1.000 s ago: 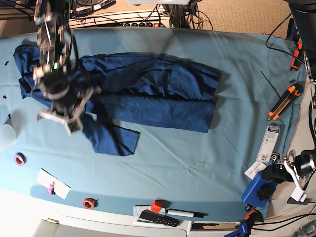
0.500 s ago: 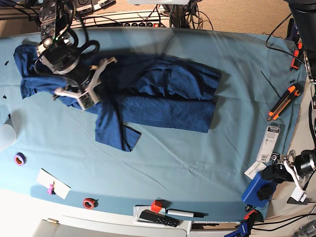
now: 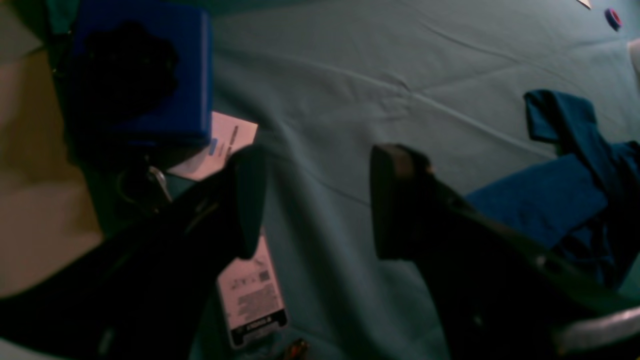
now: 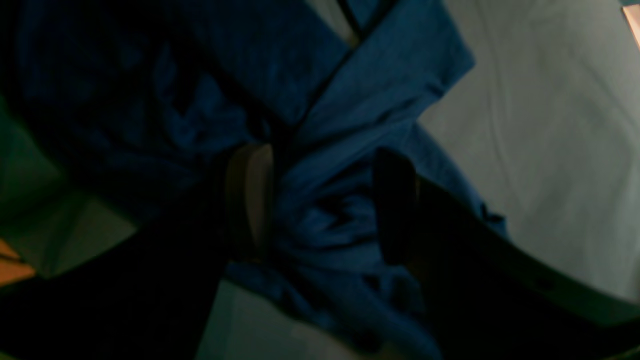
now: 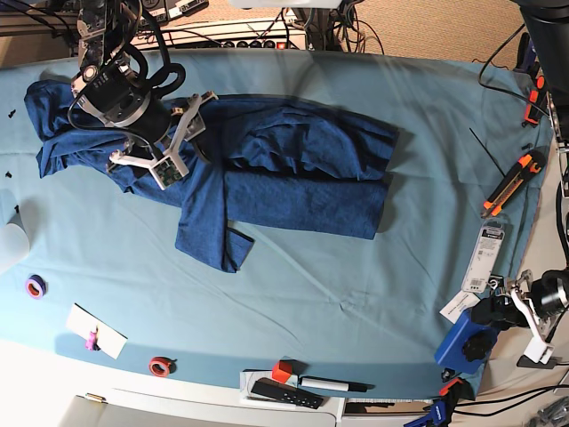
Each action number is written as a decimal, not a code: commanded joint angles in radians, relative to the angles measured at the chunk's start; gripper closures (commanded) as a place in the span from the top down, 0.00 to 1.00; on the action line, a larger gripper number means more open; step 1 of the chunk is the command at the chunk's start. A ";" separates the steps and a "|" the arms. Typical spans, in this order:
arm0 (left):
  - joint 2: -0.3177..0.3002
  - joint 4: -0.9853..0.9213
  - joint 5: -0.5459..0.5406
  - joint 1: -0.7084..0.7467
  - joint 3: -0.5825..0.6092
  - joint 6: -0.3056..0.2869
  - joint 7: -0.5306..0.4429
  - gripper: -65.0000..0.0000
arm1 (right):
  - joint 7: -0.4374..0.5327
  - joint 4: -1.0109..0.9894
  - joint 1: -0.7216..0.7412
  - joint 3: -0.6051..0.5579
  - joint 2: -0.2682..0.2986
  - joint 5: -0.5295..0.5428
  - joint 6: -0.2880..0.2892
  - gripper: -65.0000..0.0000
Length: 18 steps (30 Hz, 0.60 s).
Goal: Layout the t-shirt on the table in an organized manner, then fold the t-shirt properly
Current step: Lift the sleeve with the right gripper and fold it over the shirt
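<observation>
Fabric first: t-shirt (image 5: 267, 182) looks like soft, light knit w/ no stiffness, so it probably drapes, bunches and drags on the cloth-covered table (image 5: 356, 285) rather than sliding clean. It isn't fragile, but a pinch likely picks up extra layers. Best holds, by judgement: hem corners, sleeve ends or shoulder seams, taken at the edge, not mid-panel.

Near edge of base view, approx 4 o'clock: left gripper (image 3: 310, 200) sits off the shirt by a blue block (image 5: 462, 342) and paper tags (image 5: 484, 258). Its jaws stand wide apart w/ nothing between them; left wrist view shows only bare teal cloth under them, shirt well apart at 3 o'clock of that view.

Mid-table: shirt lies across the centre toward 10 o'clock, body doubled into long folds, one flap (image 5: 209, 236) hanging toward 7 o'clock. Not yet flat.

Far side, approx 10 o'clock: right gripper (image 5: 169, 142) hangs over the shirt's rumpled end, wrist tipped down, arm reaching in from the far edge. In right wrist view its fingers (image 4: 250, 195) stand spread either side of a bunched ridge of fabric, not clamped on it; whether the pads touch cloth can't be told.
</observation>
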 commanded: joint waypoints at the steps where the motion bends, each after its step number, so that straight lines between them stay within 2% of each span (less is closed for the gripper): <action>1: -0.019 0.013 -0.021 -0.035 -0.009 -0.005 -0.022 0.51 | 0.044 0.018 0.010 0.008 0.009 0.002 -0.004 0.49; 4: -0.019 0.013 -0.021 -0.035 -0.009 -0.005 -0.039 0.51 | 0.126 0.018 0.040 0.008 0.009 -0.058 -0.024 0.49; 5: -0.019 0.013 -0.020 -0.035 -0.009 -0.005 -0.048 0.51 | 0.146 0.018 0.060 0.008 0.008 -0.106 -0.054 0.49; 7: -0.020 0.013 -0.018 -0.035 -0.009 -0.005 -0.055 0.51 | 0.152 0.008 0.109 0.018 -0.018 -0.241 -0.168 0.49; 8: -0.019 0.013 -0.018 -0.035 -0.009 -0.005 -0.055 0.51 | 0.152 -0.013 0.132 0.037 -0.045 -0.270 -0.211 0.49; 9: -0.019 0.013 -0.018 -0.035 -0.009 -0.005 -0.055 0.51 | 0.153 -0.045 0.159 0.066 -0.078 -0.266 -0.227 0.49; 13: -0.021 0.013 -0.017 -0.041 -0.009 -0.005 -0.064 0.51 | 0.163 -0.284 0.274 0.204 -0.199 -0.140 -0.219 0.49; 15: -0.026 0.013 -0.016 -0.053 -0.009 -0.005 -0.064 0.51 | 0.163 -0.429 0.333 0.265 -0.227 -0.084 -0.195 0.49; 18: -0.027 0.013 -0.010 -0.080 -0.009 -0.005 -0.065 0.51 | 0.167 -0.632 0.414 0.335 -0.238 0.008 -0.150 0.49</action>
